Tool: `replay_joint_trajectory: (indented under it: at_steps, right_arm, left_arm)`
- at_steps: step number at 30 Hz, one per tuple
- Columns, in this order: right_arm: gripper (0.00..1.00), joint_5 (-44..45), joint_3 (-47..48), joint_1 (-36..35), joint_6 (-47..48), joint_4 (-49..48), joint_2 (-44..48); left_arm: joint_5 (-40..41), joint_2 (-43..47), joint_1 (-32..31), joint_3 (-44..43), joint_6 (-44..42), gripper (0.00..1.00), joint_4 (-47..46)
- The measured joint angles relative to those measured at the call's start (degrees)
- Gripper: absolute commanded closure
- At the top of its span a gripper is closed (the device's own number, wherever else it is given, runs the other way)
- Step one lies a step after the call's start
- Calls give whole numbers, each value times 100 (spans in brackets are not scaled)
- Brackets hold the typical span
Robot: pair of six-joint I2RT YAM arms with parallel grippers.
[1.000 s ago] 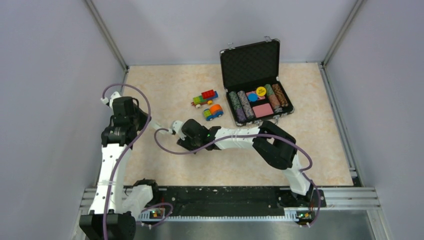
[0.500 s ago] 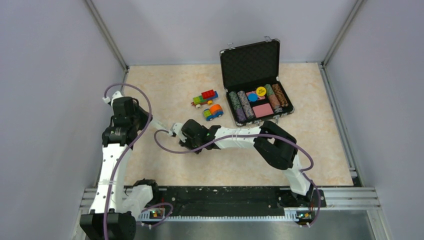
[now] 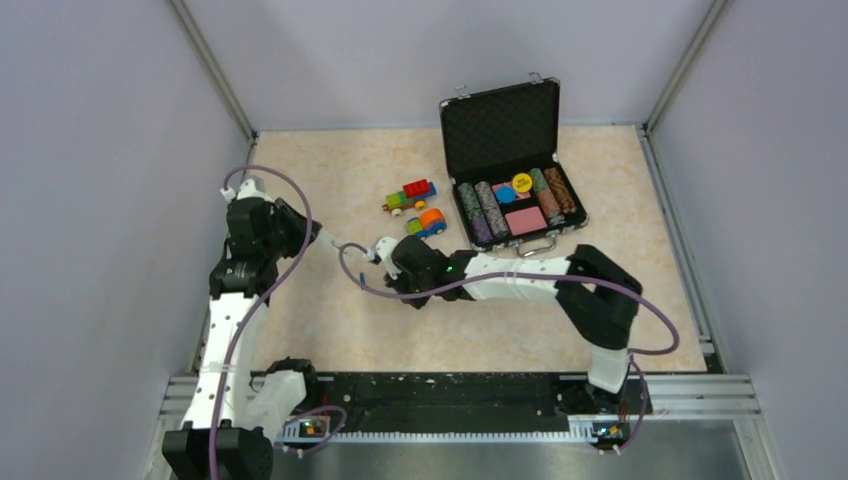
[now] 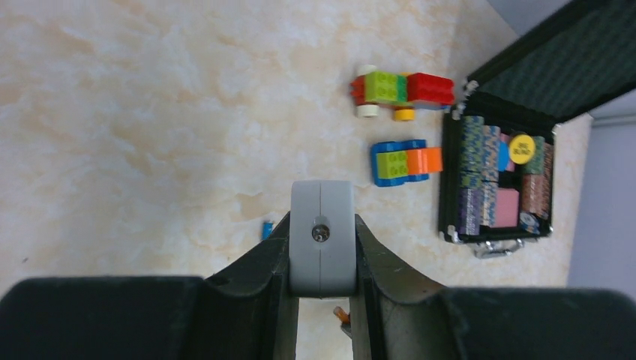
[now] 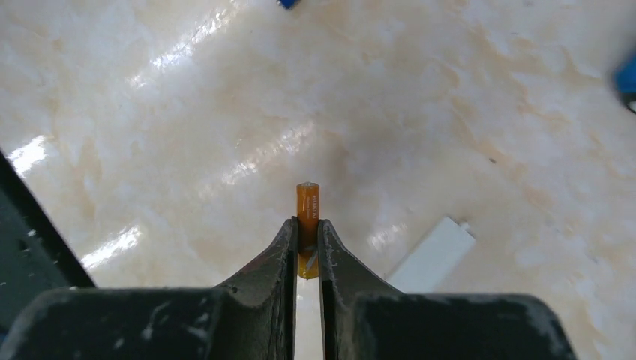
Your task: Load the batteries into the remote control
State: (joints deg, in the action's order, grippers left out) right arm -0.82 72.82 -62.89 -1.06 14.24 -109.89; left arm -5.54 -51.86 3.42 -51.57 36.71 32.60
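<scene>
The remote control (image 4: 322,262) shows end-on as a pale grey-white block, and my left gripper (image 4: 322,221) is shut on it, holding it above the table. My right gripper (image 5: 307,225) is shut on the orange-brown battery (image 5: 308,199), which sticks out past the fingertips. That battery's tip also peeks out below the remote in the left wrist view (image 4: 341,313). The blue battery (image 4: 267,229) lies loose on the table, seen again at the top edge of the right wrist view (image 5: 287,3). From above, the left gripper (image 3: 305,237) and the right gripper (image 3: 385,250) face each other closely.
A small flat white cover piece (image 5: 433,255) lies on the table right of my right fingers. Two colourful toy vehicles (image 3: 410,195) (image 3: 427,223) stand mid-table. An open black case of poker chips (image 3: 515,190) sits at the back right. Grey walls enclose the table.
My right wrist has shifted to the right. The left wrist has moved a little farther back and to the right.
</scene>
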Motion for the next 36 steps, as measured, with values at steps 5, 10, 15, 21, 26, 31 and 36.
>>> replay_joint_trajectory:
  at_steps: [5,10,15,21,26,31,36]
  right_arm:
    - [90,94,-691,293,-490,-236,1502]
    - [89,310,-957,640,-820,-568,3003]
    - [87,247,-883,872,-879,-789,3790]
    - [87,-229,-695,903,-813,-949,4039]
    - [86,-581,-669,903,-787,-1139,4081]
    - [86,-839,-446,903,-791,-1294,3912]
    - [86,-868,-114,903,-966,-1506,3624]
  left_arm:
    - [-1158,116,0,376,-286,100,-922]
    - [-2723,201,-2,988,-264,100,-2520]
    - [-4063,-63,-2,1202,356,100,-4360]
    - [-5287,-828,-24,977,1141,100,-6074]
    - [-5672,-960,-129,713,1161,100,-6408]
    - [-5702,-1281,-280,299,1453,100,-6548]
    - [-5547,-1598,-415,203,2256,100,-6732]
